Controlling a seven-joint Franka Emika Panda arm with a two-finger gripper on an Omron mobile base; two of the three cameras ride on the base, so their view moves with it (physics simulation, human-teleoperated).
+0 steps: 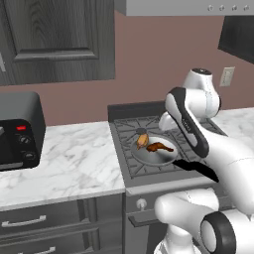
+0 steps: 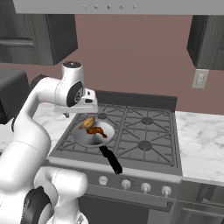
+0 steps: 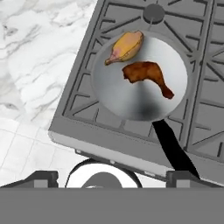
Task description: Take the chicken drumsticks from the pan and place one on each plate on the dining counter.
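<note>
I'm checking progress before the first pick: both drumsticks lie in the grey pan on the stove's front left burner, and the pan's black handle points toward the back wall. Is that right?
Not quite. The round grey metal pan holds both the golden-tan drumstick and the reddish-brown drumstick on the front left burner, but its long black handle points toward the stove's front edge and knobs, as the right base view shows.

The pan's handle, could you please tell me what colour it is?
Black. The handle on the grey pan shows best in the hand view.
</note>
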